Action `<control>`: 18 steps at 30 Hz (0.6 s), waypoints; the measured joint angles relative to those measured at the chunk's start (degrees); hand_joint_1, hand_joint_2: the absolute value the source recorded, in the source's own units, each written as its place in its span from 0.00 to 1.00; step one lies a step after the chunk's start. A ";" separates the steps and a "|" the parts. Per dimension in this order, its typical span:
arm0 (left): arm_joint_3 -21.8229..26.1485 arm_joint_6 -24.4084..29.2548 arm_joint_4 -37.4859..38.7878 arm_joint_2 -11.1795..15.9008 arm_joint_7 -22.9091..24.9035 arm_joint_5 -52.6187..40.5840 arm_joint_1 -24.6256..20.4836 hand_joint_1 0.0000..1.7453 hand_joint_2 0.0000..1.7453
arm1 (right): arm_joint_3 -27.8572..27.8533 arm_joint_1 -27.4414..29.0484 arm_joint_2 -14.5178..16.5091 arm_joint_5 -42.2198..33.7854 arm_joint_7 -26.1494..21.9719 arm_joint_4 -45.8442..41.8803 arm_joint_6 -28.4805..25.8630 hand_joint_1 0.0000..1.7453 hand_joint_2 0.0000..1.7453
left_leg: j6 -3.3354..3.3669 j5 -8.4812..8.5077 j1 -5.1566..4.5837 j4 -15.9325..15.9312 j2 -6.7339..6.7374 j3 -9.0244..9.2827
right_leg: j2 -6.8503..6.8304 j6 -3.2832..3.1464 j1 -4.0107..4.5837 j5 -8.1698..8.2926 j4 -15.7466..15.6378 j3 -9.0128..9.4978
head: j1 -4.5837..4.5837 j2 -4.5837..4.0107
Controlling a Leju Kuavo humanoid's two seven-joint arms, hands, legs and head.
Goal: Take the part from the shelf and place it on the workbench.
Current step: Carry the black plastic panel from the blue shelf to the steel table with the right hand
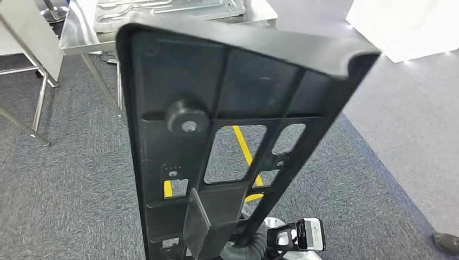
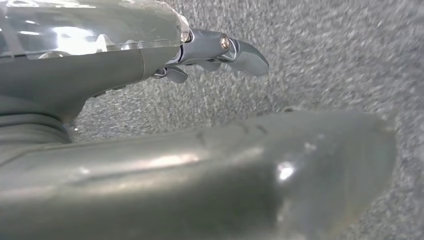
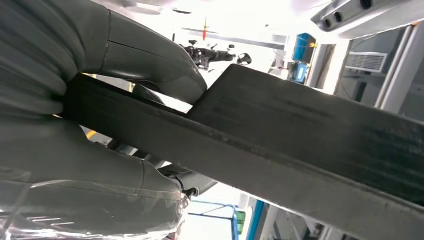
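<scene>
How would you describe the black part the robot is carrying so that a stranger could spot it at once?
Start at the steel workbench at the far end of the grey carpet. In front of it, close to the camera, stands a long black plastic part, gripped at its lower end by the right hand. Ribs, cut-out windows and a round boss set it apart.

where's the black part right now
The black part is held upright in the right hand, filling the centre of the head view above the grey carpet, with the steel workbench beyond its top end.
</scene>
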 joint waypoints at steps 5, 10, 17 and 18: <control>0.72 -1.22 -0.01 -0.01 -0.85 0.01 -0.03 0.00 0.00 | -0.11 0.38 -0.05 0.39 0.00 -0.19 -0.22 1.00 1.00 | -0.04 -0.82 -0.38 0.21 -1.35 0.85 | 0.54 -0.89 0.15 6.50 -5.02 0.33 | 0.00 0.00; 0.82 -1.95 -0.02 0.02 -1.80 0.01 -0.05 0.00 0.00 | -0.38 0.75 -0.03 0.62 0.00 -0.88 -0.24 1.00 1.00 | -1.60 -1.62 -0.61 0.28 -1.93 1.15 | 0.82 -2.04 0.62 8.35 -12.27 3.36 | -0.01 0.00; 0.80 -2.49 -0.04 0.24 -2.39 0.01 0.04 0.00 0.00 | -0.62 1.35 0.14 0.97 0.00 -1.31 -0.15 1.00 1.00 | -3.45 -7.34 -0.09 16.87 -1.11 -7.68 | 0.40 -3.40 0.29 7.10 -13.05 5.71 | -0.03 0.00; 0.80 -2.57 -0.04 0.27 -2.44 0.01 0.09 0.00 0.00 | -0.67 1.48 0.14 0.97 0.00 -1.31 -0.11 1.00 1.00 | -3.48 -5.78 -0.06 15.92 -1.02 -7.69 | 0.41 -3.31 0.29 6.71 -13.04 6.19 | -0.03 0.00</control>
